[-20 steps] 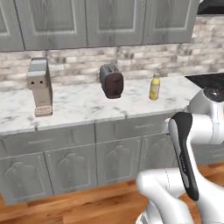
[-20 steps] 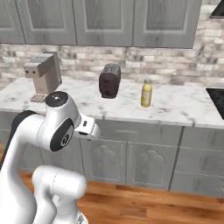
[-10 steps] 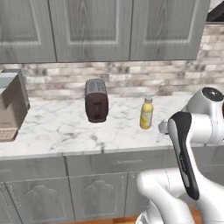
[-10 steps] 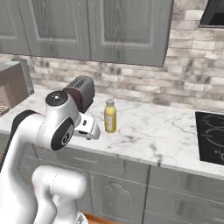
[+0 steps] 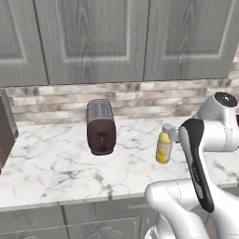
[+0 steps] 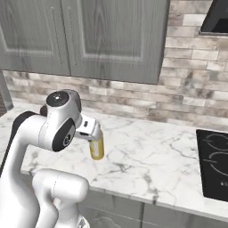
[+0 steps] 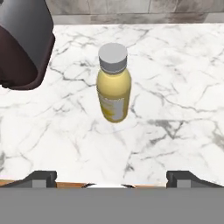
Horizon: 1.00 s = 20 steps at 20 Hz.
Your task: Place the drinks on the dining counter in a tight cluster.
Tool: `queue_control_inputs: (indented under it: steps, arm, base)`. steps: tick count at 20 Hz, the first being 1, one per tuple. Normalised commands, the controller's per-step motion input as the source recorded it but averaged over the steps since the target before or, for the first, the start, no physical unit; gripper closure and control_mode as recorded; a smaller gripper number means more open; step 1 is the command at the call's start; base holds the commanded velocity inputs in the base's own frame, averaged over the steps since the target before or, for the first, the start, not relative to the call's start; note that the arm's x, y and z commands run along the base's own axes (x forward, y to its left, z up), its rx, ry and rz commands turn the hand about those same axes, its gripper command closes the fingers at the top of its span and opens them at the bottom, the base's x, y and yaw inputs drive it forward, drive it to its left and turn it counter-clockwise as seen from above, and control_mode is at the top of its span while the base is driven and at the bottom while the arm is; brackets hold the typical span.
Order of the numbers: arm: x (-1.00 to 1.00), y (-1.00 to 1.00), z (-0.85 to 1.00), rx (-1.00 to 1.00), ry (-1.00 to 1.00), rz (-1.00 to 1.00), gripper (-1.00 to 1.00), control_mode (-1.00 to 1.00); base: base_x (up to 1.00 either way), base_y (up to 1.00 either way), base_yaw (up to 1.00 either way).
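Note:
One of the drinks, a yellow juice bottle (image 5: pixel 164 146) (image 6: pixel 96 148) (image 7: pixel 113 89) with a pale cap, stands upright on the marble worktop (image 5: pixel 56 168) in front of the brick backsplash. My gripper (image 7: pixel 113 177) is open and hangs above the worktop's front edge on the near side of the bottle, apart from it, with nothing between its fingertips (image 7: pixel 42 176). In the right base view my hand (image 6: pixel 87 128) sits just above the bottle. The dining counter is out of view.
A dark toaster (image 5: pixel 100 127) (image 7: pixel 22 43) stands left of the bottle. A coffee machine (image 5: pixel 4 133) shows at the far left edge. A black cooktop (image 6: pixel 213 164) lies to the right under a range hood (image 6: pixel 216 18). Grey wall cabinets (image 5: pixel 93 37) hang overhead.
The whole picture has shifted: the base has driven closer and to the right, so the toaster and bottle look larger and nearer. The gripper has stayed open.

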Motion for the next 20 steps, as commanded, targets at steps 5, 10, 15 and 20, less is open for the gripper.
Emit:
queue_control_inputs:
  steps: [5,10,15,20]
  arm:
    - [0.00,0.00,0.00,0.00,0.00,0.00,-1.00,1.00]
    - [0.00,0.00,0.00,0.00,0.00,0.00,-1.00,1.00]
    - [0.00,0.00,0.00,0.00,0.00,0.00,-1.00,1.00]
    - [0.09,0.00,0.00,0.00,0.00,0.00,-1.00,-1.00]
  base:
    - [0.93,0.40,-0.20]
    - [0.14,0.06,-0.02]
    - [0.00,0.00,0.00]
    - [0.03,0.00,0.00]
